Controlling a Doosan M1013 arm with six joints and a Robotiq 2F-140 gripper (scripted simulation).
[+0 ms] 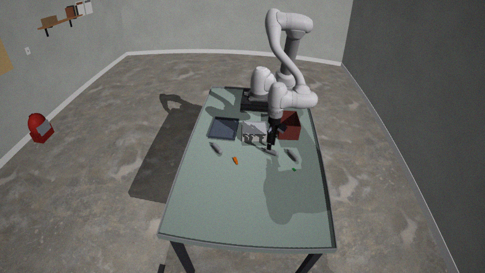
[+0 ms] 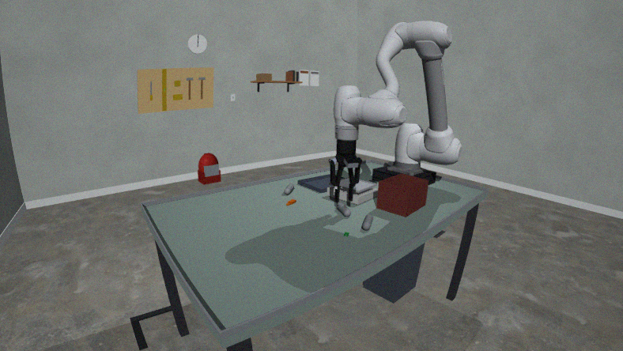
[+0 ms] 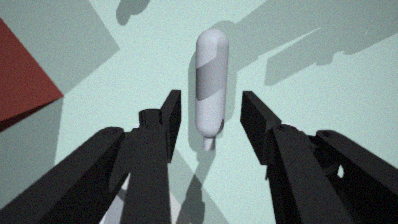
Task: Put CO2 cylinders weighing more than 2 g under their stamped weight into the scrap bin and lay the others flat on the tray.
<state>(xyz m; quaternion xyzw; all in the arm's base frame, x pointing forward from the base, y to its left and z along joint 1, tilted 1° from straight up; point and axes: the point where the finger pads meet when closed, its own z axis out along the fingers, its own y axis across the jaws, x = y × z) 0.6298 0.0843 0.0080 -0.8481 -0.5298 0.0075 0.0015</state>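
Note:
My gripper hangs fingers down just above a grey CO2 cylinder that lies flat on the table in front of the scale. In the wrist view the cylinder lies lengthwise between and beyond the open fingers, with gaps on both sides and its neck pointing toward the camera. A second cylinder lies to its right, a third lies to the left below the dark tray. The red scrap bin stands right of the scale.
A small orange piece and a small green piece lie on the table in front of the cylinders. The arm's black base sits at the back edge. The bin's corner shows in the wrist view.

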